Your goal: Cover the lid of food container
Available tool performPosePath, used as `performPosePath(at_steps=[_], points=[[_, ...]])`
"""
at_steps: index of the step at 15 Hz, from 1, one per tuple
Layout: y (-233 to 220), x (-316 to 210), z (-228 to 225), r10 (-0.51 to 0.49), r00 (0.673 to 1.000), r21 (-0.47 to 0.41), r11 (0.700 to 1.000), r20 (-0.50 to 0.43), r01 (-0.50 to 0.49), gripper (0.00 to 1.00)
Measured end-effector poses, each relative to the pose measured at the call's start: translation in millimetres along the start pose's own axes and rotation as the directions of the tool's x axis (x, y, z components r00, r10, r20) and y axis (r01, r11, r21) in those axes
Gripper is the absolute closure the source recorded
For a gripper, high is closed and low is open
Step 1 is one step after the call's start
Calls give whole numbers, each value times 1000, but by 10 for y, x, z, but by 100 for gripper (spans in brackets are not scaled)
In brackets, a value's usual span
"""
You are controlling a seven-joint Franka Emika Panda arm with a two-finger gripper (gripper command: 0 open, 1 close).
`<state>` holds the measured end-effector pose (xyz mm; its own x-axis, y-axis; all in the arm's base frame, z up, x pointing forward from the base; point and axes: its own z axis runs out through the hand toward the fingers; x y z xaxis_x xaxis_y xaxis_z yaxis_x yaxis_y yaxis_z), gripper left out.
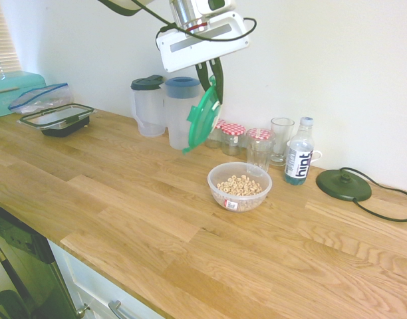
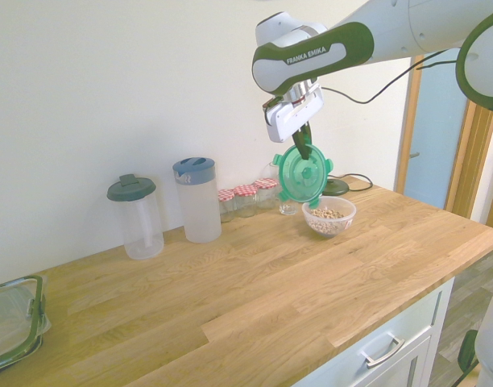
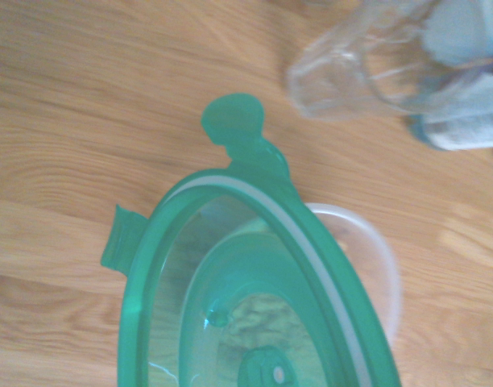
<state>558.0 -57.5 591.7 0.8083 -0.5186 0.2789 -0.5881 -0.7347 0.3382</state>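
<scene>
Your gripper (image 1: 213, 73) is clenched on the green lid (image 1: 203, 117), hanging tilted above and just beside the cereal bowl (image 1: 239, 186) on the countertop (image 1: 157, 226); lowering and seating it remains.

"hint" on the water bottle (image 1: 299, 160) label, "FRANKA EMIKA" on the robot arm (image 2: 315, 53)
</scene>
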Motion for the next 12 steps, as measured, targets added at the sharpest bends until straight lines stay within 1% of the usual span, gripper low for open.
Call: performPosePath(at_steps=[2, 3, 5, 6, 8, 9, 12], points=[[144, 74, -48, 20, 996, -108, 994, -91, -30, 100], [213, 126, -43, 26, 990, -163, 985, -136, -48, 100], [295, 257, 64, 21, 975, -269, 960, -221, -82, 100], [301, 320, 150, 15, 965, -321, 942, -261, -101, 100], [272, 377, 332, 5, 942, -414, 898, -335, -152, 100], [249, 338, 451, 6, 932, -458, 870, -363, -184, 100], [54, 100, 838, 25, 902, -573, 765, -431, -294, 100]])
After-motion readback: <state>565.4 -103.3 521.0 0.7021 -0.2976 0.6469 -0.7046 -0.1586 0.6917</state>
